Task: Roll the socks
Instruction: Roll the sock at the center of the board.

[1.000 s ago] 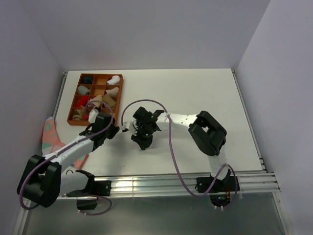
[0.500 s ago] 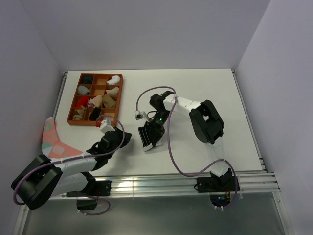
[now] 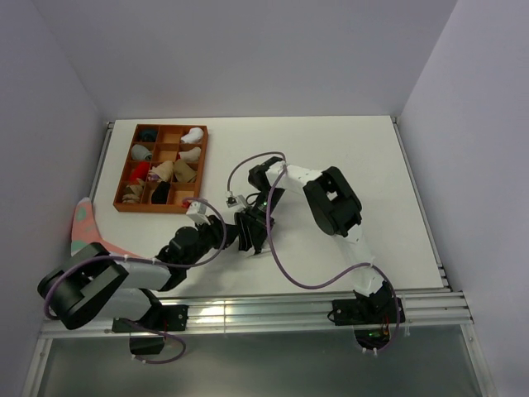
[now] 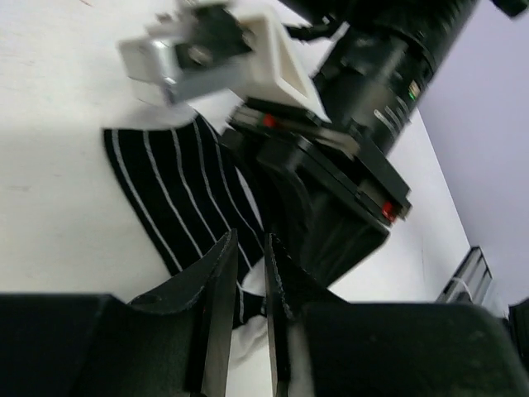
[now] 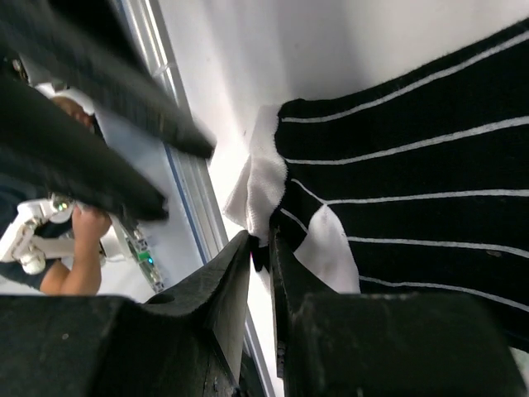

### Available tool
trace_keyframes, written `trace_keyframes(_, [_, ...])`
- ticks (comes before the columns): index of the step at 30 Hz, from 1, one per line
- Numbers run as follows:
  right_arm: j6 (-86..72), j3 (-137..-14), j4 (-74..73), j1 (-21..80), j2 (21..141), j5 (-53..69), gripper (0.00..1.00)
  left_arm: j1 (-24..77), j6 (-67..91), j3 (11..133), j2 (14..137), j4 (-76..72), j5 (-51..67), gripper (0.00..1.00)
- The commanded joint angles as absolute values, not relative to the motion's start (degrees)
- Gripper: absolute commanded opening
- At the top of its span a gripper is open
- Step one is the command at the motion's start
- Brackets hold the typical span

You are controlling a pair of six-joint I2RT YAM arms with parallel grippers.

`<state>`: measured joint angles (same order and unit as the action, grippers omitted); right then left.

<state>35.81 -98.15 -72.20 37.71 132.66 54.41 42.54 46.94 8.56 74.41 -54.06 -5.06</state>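
A black sock with thin white stripes [image 3: 254, 245] lies near the table's middle front. In the right wrist view the sock [image 5: 413, 182] fills the right side, and its white toe patch [image 5: 263, 192] sits just past my fingertips. My right gripper [image 5: 259, 240] is shut on the sock's edge by that patch, and shows from above as a dark block [image 3: 250, 225]. My left gripper [image 3: 230, 234] reaches in from the left. Its jaws [image 4: 250, 240] stand a narrow gap apart at the near edge of the striped sock [image 4: 173, 194], clamping nothing I can see.
An orange-brown compartment tray [image 3: 201, 169] with several sock bundles stands at the back left. A pink sock with teal patches [image 3: 87, 231] lies at the left edge, partly under the left arm. Metal rails [image 3: 289, 308] run along the front edge. Both wrists crowd together around the sock.
My left arm swung right to the sock and its jaws parted slightly. My right gripper, holding the striped sock throughout, shifted a little and its arm folded closer.
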Motion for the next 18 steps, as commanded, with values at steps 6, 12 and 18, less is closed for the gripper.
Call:
trace_keyframes(6, [31.2, -100.7, -70.4, 37.2, 133.9, 53.2, 0.23, 45.5, 43.0, 6.9, 79.5, -69.0, 4.8, 0.38])
trace_keyframes(12, [31.3, -100.6, -70.6, 37.2, 134.0, 52.9, 0.23, 46.6, 43.0, 6.2, 82.0, -69.9, 4.2, 0.41])
trace_keyframes(18, [31.7, -100.8, -71.1, 37.1, 133.9, 53.4, 0.23, 47.3, 42.0, 6.5, 83.8, -68.0, 2.5, 0.42])
